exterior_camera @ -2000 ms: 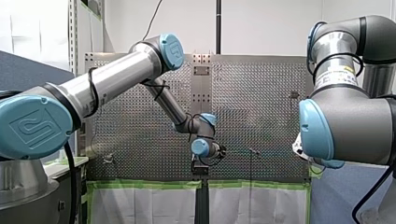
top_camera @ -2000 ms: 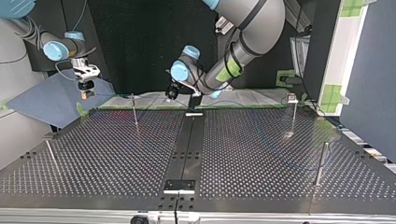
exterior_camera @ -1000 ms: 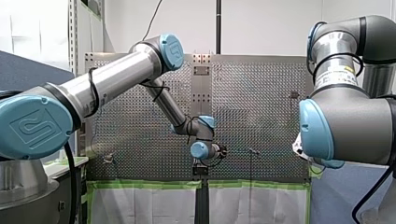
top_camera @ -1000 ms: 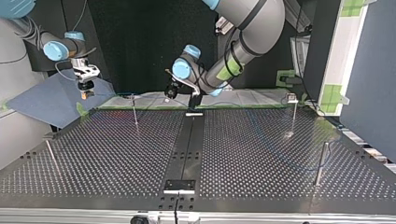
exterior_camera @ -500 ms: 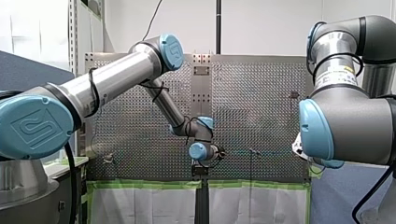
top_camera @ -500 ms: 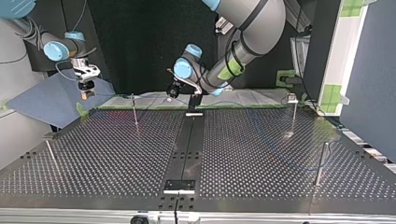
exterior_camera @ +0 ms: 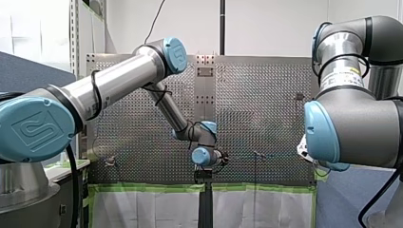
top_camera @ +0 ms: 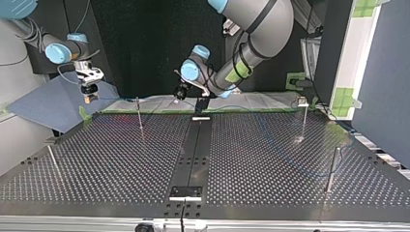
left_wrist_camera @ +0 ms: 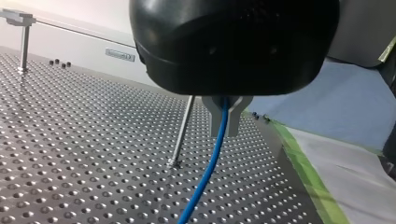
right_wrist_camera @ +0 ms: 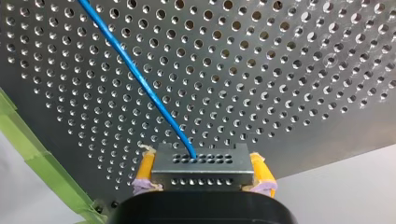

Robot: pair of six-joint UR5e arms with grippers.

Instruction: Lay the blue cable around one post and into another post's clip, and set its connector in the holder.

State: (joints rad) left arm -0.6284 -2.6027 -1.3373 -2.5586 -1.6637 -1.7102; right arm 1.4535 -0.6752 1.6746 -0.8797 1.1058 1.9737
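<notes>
In the left wrist view my left gripper (left_wrist_camera: 224,122) is shut on the thin blue cable (left_wrist_camera: 210,163), which hangs from between its grey fingers down toward the perforated table. A plain metal post (left_wrist_camera: 182,130) stands just beyond the fingers. In the right wrist view my right gripper (right_wrist_camera: 201,179) has its yellow pads shut on the cable's grey metal connector (right_wrist_camera: 201,165); the blue cable (right_wrist_camera: 140,79) leaves it slantwise over the table. In the top view my left gripper (top_camera: 180,92) hovers by the far edge near the black holder (top_camera: 200,116), and my right gripper (top_camera: 88,94) hangs off the table's far left corner.
Slim posts stand on the table in the top view: one at far left of centre (top_camera: 139,116), a clip-topped one at far right (top_camera: 303,118), one at near right (top_camera: 332,169), one at near left (top_camera: 52,159). A black strip (top_camera: 191,154) crosses the middle. Green tape (exterior_camera: 152,187) edges the table.
My left gripper has crept with the cable toward the front view's left and a little lower, nearer the holder. My right arm has stayed still.
</notes>
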